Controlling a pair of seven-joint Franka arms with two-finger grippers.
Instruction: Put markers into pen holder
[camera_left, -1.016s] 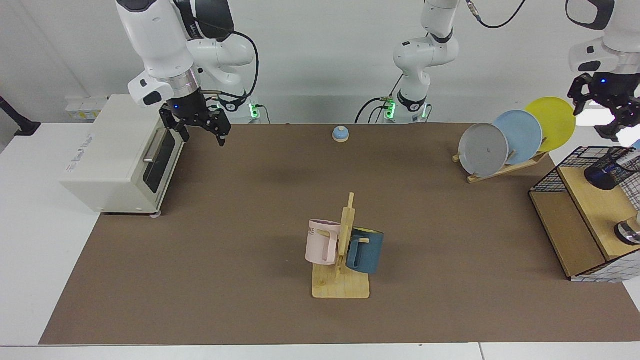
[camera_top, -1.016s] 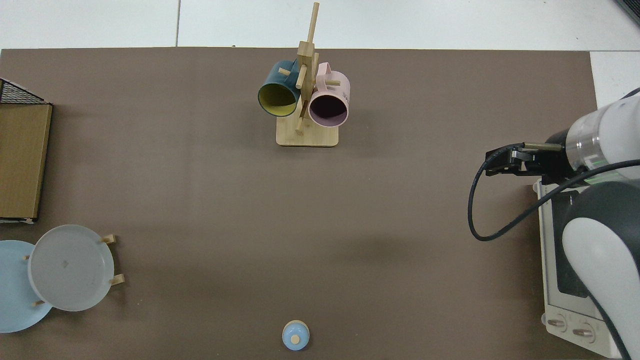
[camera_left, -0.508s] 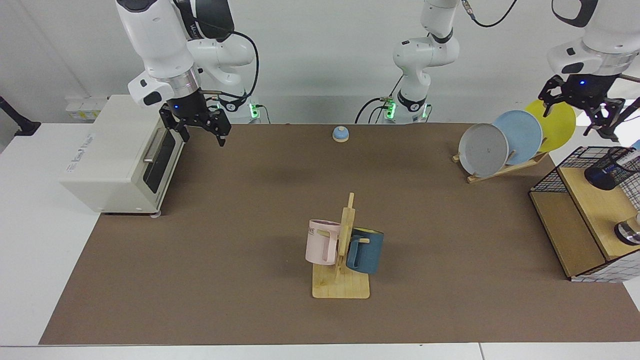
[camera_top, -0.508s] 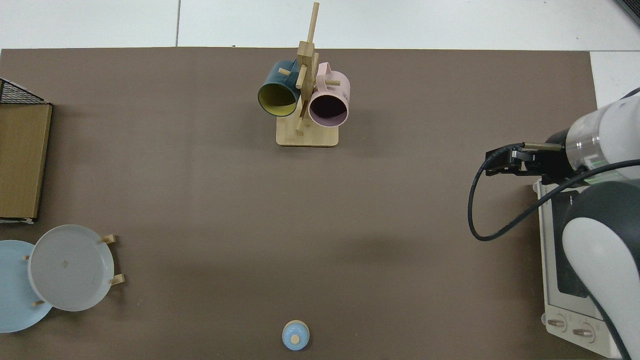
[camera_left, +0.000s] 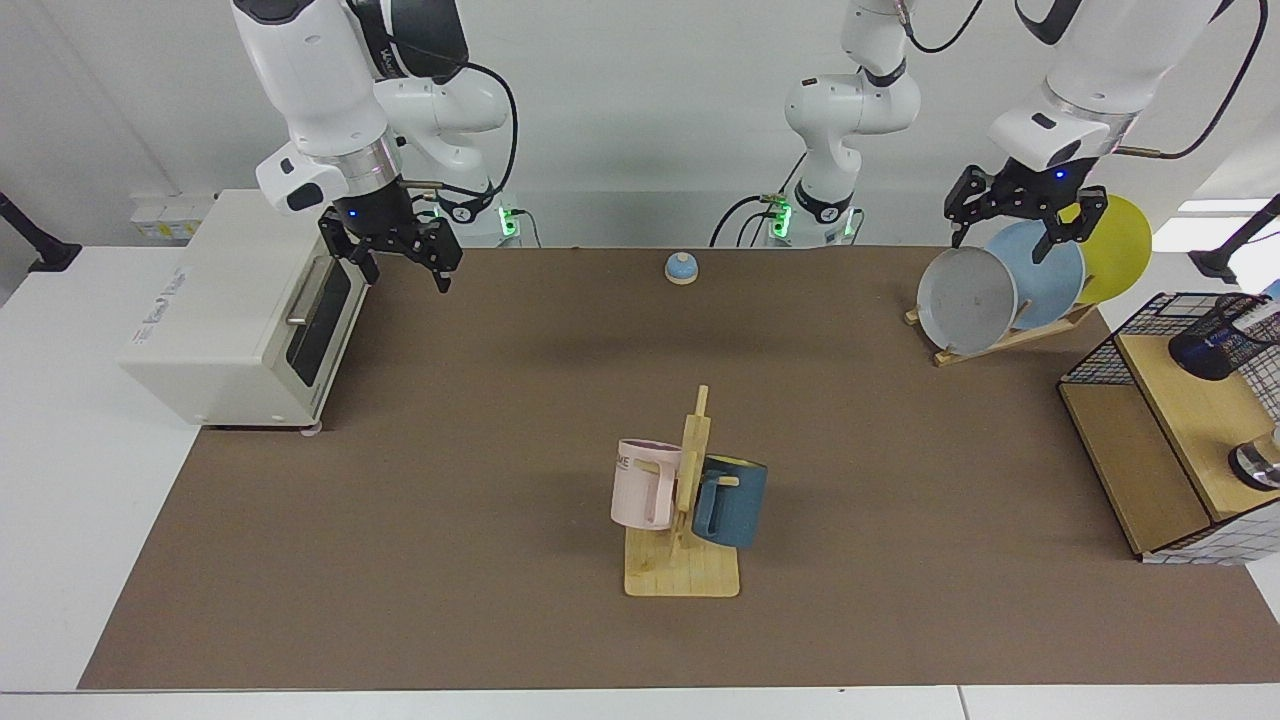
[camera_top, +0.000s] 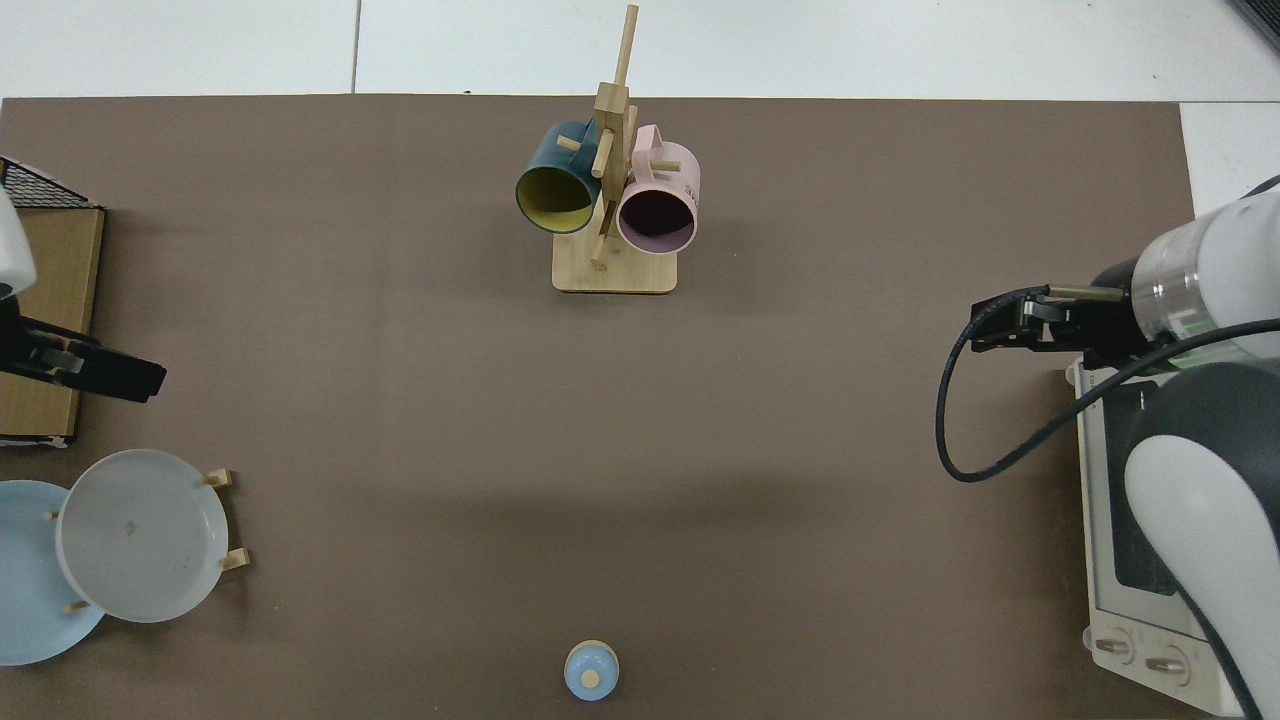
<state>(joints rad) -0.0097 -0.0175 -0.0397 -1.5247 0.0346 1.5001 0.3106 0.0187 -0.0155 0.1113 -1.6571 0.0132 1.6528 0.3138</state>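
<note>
Nearest the facing camera, a wooden mug stand (camera_left: 682, 570) is holding a pink mug (camera_left: 642, 484) and a dark blue mug (camera_left: 732, 501) on its pegs. Off to that view's right edge, the pen holder (camera_left: 1218, 342) is sitting on the wooden top of the wire basket shelf (camera_left: 1178, 420), and a white barrel with a blue end is poking out of its mouth — probably the marker (camera_left: 1258, 316), though the frame edge is cutting it off. Farther back, the left gripper (camera_left: 1021, 207) is hanging in the air above the plates (camera_left: 1035, 274) in their rack, its fingers spread apart and gripping nothing. Across the table, the right gripper (camera_left: 396, 252) is waiting beside the toaster oven (camera_left: 240, 310) — fingers likewise parted, empty. A small blue bell (camera_left: 681, 267) is resting at the far edge.
</note>
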